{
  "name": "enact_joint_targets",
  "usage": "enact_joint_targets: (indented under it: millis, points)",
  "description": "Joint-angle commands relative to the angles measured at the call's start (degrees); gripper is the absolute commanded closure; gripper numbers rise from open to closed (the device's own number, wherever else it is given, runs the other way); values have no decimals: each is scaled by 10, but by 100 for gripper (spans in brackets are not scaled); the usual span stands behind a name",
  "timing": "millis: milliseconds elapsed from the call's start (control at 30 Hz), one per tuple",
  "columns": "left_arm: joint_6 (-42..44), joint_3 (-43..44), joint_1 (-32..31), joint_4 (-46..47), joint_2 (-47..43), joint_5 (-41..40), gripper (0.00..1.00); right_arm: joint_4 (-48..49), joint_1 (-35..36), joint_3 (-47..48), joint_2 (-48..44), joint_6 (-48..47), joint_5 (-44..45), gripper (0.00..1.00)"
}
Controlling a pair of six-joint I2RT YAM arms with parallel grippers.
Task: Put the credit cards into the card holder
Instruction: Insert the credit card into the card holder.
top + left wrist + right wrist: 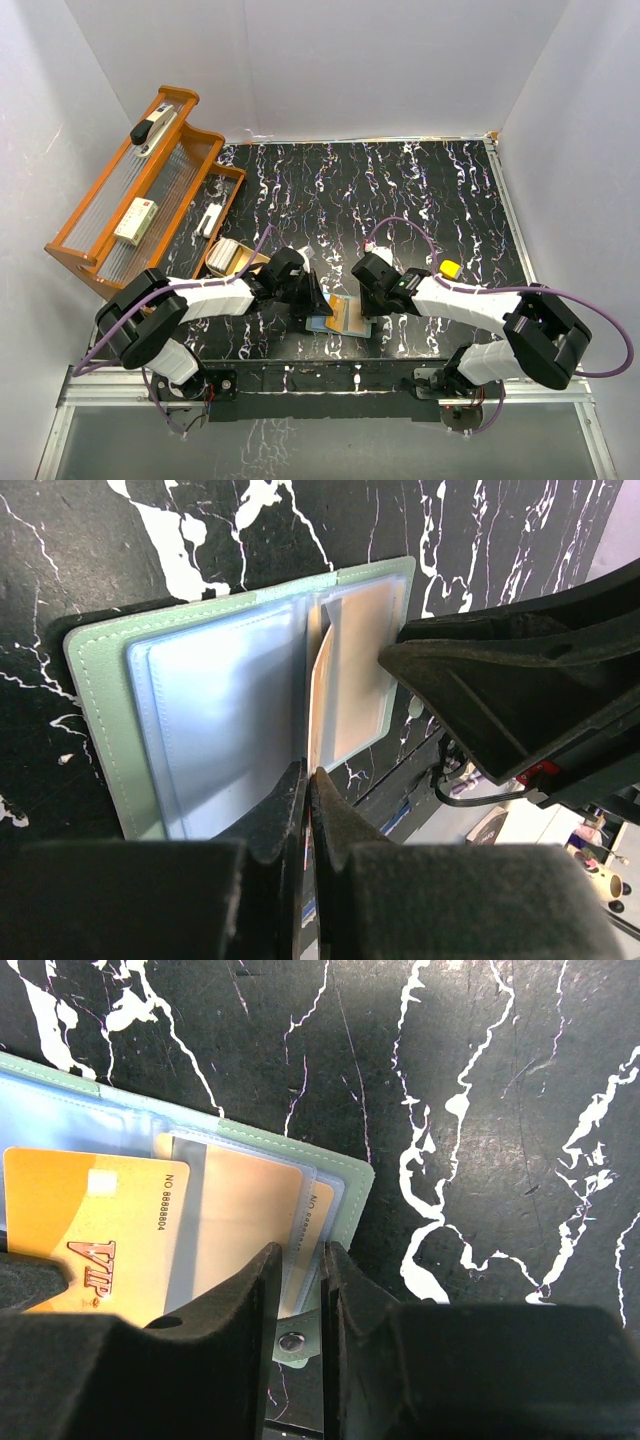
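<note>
The card holder (322, 323) lies open near the table's front edge, pale green outside with blue sleeves (215, 730). My left gripper (310, 780) is shut on an orange-tan credit card (321, 695), held edge-on over the holder's fold. In the right wrist view an orange VIP card (90, 1235) lies over the open holder (345, 1175), and another card (245, 1210) sits in a sleeve. My right gripper (302, 1260) stands at the holder's right edge, jaws nearly closed around the sleeve edges, with the snap tab (292, 1340) between them. It also shows in the top view (372, 303).
A wooden rack (150, 200) with a stapler and small boxes stands at the back left. A tan dish with a grey object (230, 257) sits beside the left arm. A small yellow block (450, 268) lies at the right. The table's front edge is close in front of the holder.
</note>
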Motion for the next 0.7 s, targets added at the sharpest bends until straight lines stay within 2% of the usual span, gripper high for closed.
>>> enact_joint_targets:
  millis: [0,333,667]
  points:
    - [0,12,3,-16,14,-24,100,12,1,-9,-4,2,16,80]
    - [-22,-14,2,56,37,-33,100,22,0,-14,-9,12,8,80]
    - [-28,-30,2,71,27,-62,100,22,1,-13,-16,20,10,81]
